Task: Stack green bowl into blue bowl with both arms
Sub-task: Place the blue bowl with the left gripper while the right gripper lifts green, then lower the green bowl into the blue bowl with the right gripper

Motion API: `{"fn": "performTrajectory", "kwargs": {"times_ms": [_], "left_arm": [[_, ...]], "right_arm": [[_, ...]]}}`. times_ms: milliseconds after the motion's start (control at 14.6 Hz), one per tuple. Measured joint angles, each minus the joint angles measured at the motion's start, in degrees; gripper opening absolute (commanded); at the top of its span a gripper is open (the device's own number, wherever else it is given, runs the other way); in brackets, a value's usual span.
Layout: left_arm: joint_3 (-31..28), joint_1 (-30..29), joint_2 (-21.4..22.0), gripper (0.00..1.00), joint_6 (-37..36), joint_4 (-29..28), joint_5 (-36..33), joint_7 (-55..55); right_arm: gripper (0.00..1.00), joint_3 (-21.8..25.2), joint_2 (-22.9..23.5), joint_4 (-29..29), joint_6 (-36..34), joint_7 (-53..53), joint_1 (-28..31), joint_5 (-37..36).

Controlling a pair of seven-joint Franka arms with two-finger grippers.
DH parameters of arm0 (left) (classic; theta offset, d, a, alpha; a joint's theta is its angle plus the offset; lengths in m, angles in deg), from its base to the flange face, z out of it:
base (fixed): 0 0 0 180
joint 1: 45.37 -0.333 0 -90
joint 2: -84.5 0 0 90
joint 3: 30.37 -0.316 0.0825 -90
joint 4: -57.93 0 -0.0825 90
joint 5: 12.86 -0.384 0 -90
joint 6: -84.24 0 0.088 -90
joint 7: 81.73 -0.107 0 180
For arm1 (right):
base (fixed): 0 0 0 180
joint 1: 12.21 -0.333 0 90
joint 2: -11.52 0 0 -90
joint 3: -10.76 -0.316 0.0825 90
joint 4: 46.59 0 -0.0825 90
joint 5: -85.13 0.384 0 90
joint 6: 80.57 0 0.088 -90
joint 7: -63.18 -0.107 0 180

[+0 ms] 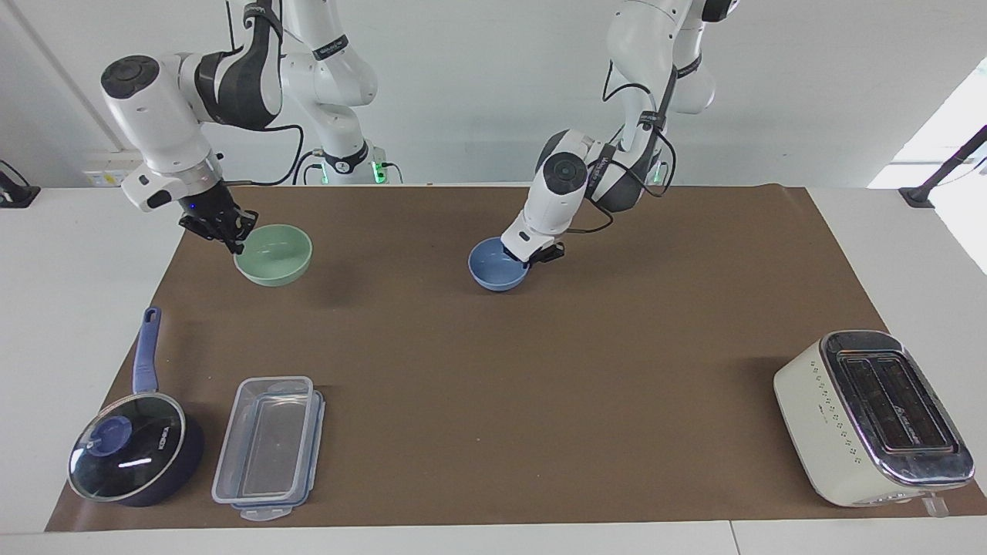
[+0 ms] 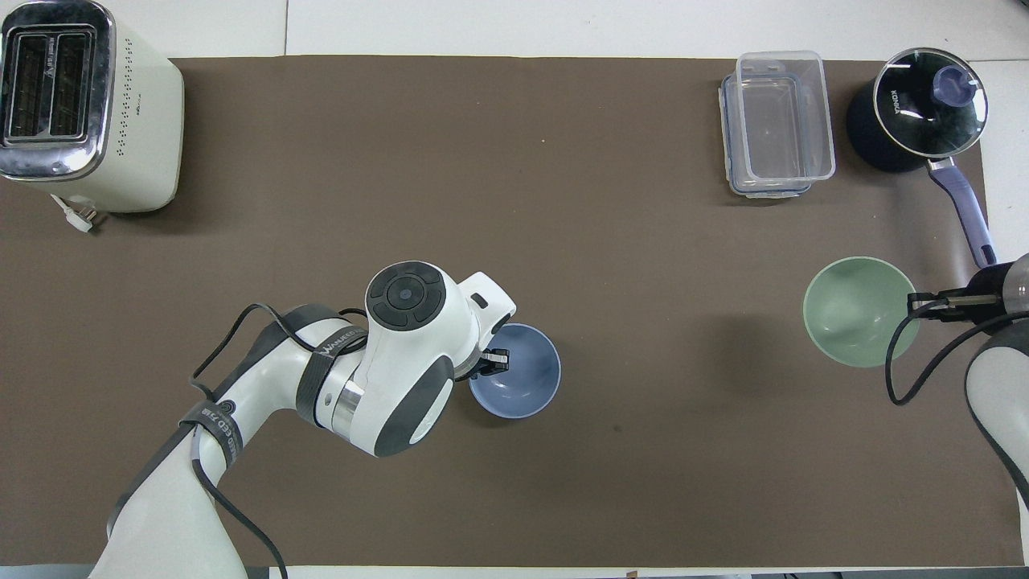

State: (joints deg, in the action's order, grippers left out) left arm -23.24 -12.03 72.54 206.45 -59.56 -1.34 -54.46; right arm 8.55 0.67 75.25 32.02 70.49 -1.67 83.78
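Note:
The pale green bowl [image 1: 274, 255] hangs level above the brown mat at the right arm's end of the table, its shadow offset on the mat. My right gripper [image 1: 228, 233] is shut on its rim; both also show in the overhead view, bowl [image 2: 858, 312] and gripper [image 2: 923, 305]. The light blue bowl [image 1: 496, 265] is low at the middle of the table, on or just above the mat. My left gripper [image 1: 530, 253] is shut on its rim, one finger inside; the overhead view shows this bowl [image 2: 521, 375] and gripper [image 2: 495, 362] too.
A cream toaster [image 1: 871, 416] stands far from the robots at the left arm's end. A clear lidded container [image 1: 270, 447] and a dark-blue lidded saucepan [image 1: 131, 451] stand far from the robots at the right arm's end. The brown mat [image 1: 540, 385] covers the table.

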Motion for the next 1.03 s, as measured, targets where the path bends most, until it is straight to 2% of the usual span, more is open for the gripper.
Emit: {"fn": "performTrajectory", "kwargs": {"times_ms": [411,617,823,1029], "left_arm": [[-0.77,-1.76,0.81,1.0,-1.12,2.4,0.08,0.07],[-1.36,-8.6,2.99,1.0,-10.4,10.05,0.08,-0.03],[-1.88,-18.52,5.73,1.0,-19.17,18.05,0.05,-1.03],[-2.2,-27.32,9.33,1.0,-24.17,19.74,-1.76,-7.35]], "right_arm": [[0.0,-0.11,3.77,-11.47,-8.15,-5.22,-4.88,0.04],[0.0,-0.28,5.94,-15.66,-10.5,-11.9,-9.03,0.13],[0.0,-0.4,6.87,-16.95,-10.97,-20.9,-13.43,2.88],[0.0,-0.51,7.78,-17.02,-10.74,-31.17,-19.66,4.32]]}}
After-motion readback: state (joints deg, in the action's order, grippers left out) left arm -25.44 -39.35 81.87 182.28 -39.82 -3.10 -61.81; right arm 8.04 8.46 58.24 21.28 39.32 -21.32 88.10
